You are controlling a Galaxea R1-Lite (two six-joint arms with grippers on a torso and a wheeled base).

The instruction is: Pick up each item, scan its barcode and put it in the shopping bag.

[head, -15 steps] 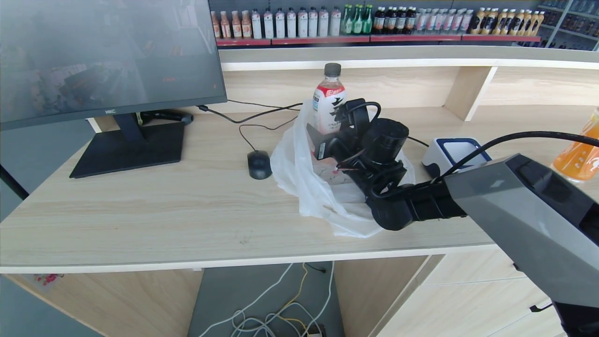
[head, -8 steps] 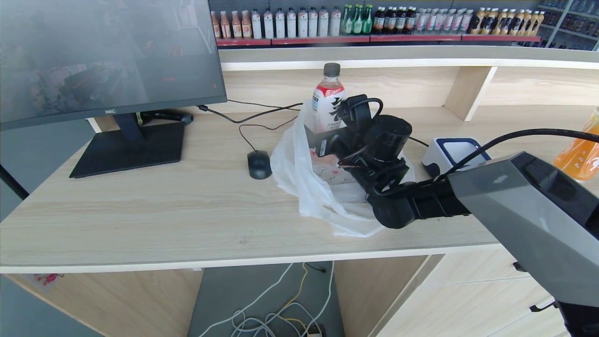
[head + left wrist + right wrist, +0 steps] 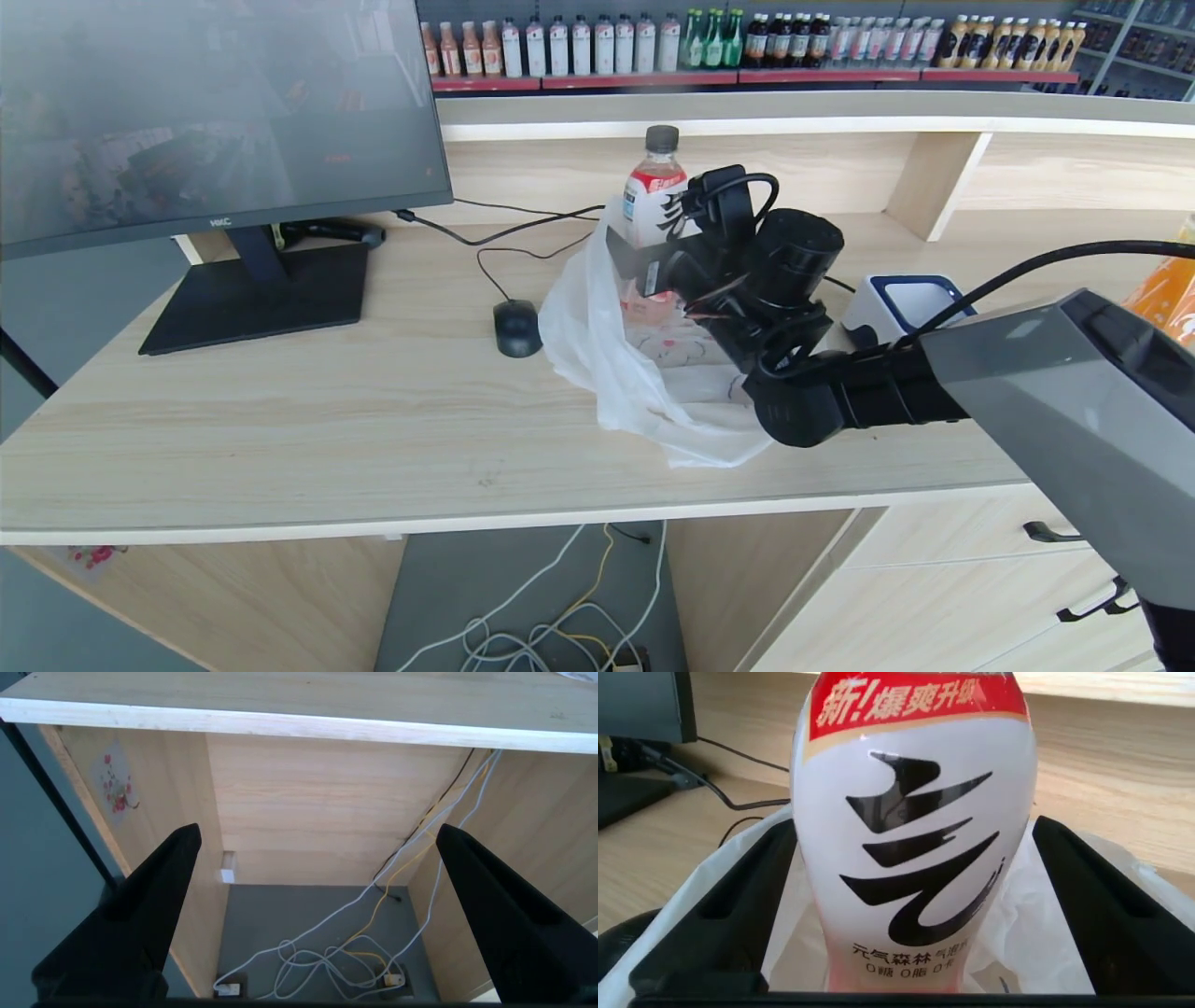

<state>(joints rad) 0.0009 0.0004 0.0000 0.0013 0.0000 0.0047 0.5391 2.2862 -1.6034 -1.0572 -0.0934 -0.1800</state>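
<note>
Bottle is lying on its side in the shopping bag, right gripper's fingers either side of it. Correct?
Not on its side: the head view shows the bottle standing upright in the shopping bag, cap up. The right gripper has its fingers either side of it.

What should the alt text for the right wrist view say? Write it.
A white drink bottle with a red band stands upright between the black fingers of the open pincer, inside a white shopping bag on a pale wooden counter.
</note>
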